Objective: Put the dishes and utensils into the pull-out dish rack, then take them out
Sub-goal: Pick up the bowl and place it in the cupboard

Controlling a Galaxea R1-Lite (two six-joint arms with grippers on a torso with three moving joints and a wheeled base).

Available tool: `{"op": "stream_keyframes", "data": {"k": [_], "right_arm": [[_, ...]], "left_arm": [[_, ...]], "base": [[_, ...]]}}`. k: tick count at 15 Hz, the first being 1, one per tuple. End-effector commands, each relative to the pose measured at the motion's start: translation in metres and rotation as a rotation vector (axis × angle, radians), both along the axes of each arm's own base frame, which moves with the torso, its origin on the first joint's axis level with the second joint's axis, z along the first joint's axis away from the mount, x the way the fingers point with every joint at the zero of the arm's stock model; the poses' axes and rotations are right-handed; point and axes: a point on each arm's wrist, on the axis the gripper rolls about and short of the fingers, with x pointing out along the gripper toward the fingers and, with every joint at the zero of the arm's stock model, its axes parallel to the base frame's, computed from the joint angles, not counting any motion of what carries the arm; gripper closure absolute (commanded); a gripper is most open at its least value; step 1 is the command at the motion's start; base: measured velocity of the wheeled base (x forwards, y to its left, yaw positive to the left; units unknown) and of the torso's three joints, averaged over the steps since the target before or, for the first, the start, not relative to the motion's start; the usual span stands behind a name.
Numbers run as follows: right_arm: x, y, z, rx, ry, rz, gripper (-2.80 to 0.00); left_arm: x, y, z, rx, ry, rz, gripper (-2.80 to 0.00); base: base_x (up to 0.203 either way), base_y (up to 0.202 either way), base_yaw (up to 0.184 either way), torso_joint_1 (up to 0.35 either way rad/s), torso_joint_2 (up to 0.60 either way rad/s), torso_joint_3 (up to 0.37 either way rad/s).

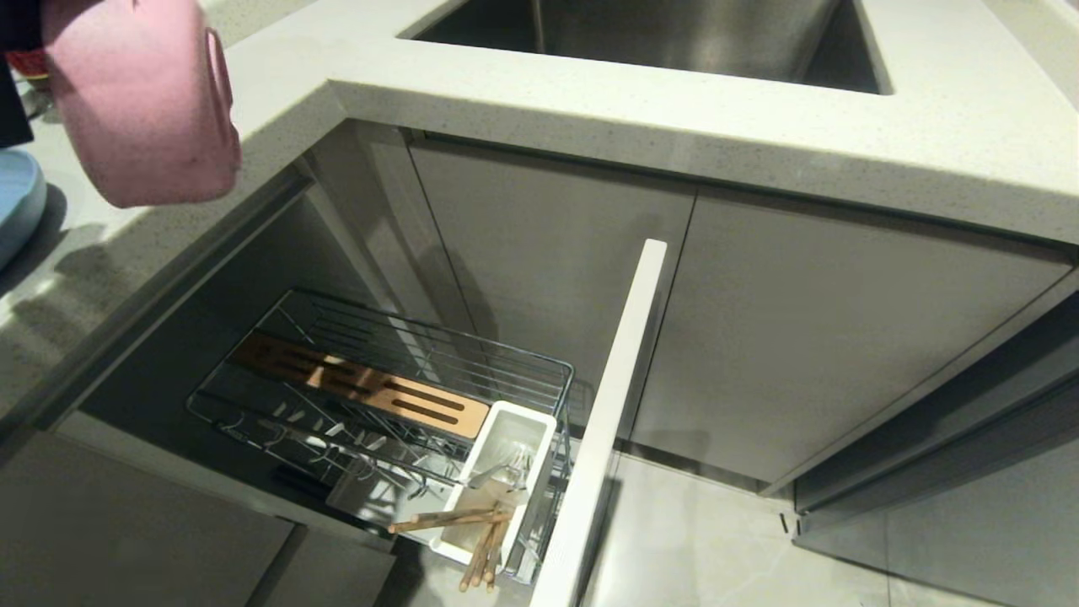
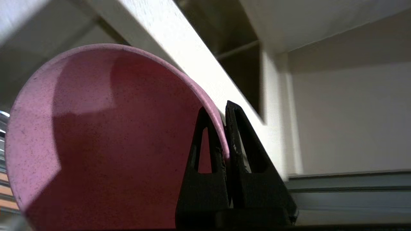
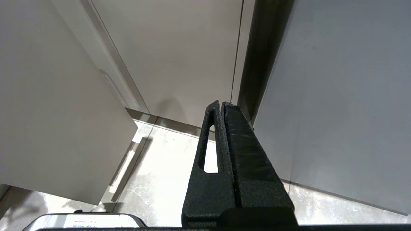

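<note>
In the head view, the pink bowl [image 1: 139, 101] is up in the air at the top left corner, tilted on its side, above the grey counter [image 1: 590, 93]. The gripper that carries it is only partly visible in this view. A part of the blue plate [image 1: 17, 206] lies on the counter at the left edge, just below the bowl. Lower down, the dish rack [image 1: 379, 405] is pulled out of the cabinet, with its white front panel [image 1: 615, 405] standing open. Its wooden strip [image 1: 362, 385] lies across the wire basket. The white cup [image 1: 539, 438] at the front of the rack holds the fork [image 1: 497, 474] and the chopsticks [image 1: 472, 531], which lean out over its edge. The steel sink [image 1: 657, 34] is in the counter at the top.

In the left wrist view, the left gripper [image 2: 221, 128] is closed tight on the rim of the bowl, one finger inside and one outside.

In the right wrist view, the right gripper [image 3: 221, 106] has its fingers pressed together and holds nothing. It points at the cabinet doors [image 3: 179, 57] and the pale floor [image 3: 160, 173].
</note>
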Motion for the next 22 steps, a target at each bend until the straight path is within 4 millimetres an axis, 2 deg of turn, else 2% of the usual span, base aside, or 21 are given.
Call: {"op": "stream_keyframes", "data": {"k": [1,5,8,13,17,19,22], "right_arm": [[0.002,0.000,-0.007,0.000,0.024,0.001,0.00],[0.002,0.000,-0.007,0.000,0.024,0.001,0.00],[0.002,0.000,-0.007,0.000,0.024,0.001,0.00],[0.002,0.000,-0.007,0.000,0.024,0.001,0.00],[0.002,0.000,-0.007,0.000,0.024,0.001,0.00],[0.002,0.000,-0.007,0.000,0.024,0.001,0.00],[0.002,0.000,-0.007,0.000,0.024,0.001,0.00]], "left_arm": [[-0.006,-0.005,-0.018,-0.054,0.027,-0.056,0.00],[0.008,-0.019,-0.072,-0.080,0.007,-0.069,0.00],[0.034,-0.034,-0.114,-0.097,0.026,0.040,0.00],[0.073,-0.067,-0.148,-0.199,0.072,0.207,0.00],[0.100,-0.098,-0.188,-0.288,0.133,0.338,0.00],[0.109,-0.107,-0.205,-0.324,0.161,0.372,0.00],[0.116,-0.110,-0.215,-0.378,0.148,0.391,0.00]], "base": [[0.000,0.000,0.000,0.000,0.00,0.000],[0.000,0.000,0.000,0.000,0.00,0.000],[0.000,0.000,0.000,0.000,0.00,0.000],[0.000,0.000,0.000,0.000,0.00,0.000],[0.000,0.000,0.000,0.000,0.00,0.000],[0.000,0.000,0.000,0.000,0.00,0.000],[0.000,0.000,0.000,0.000,0.00,0.000]]}}
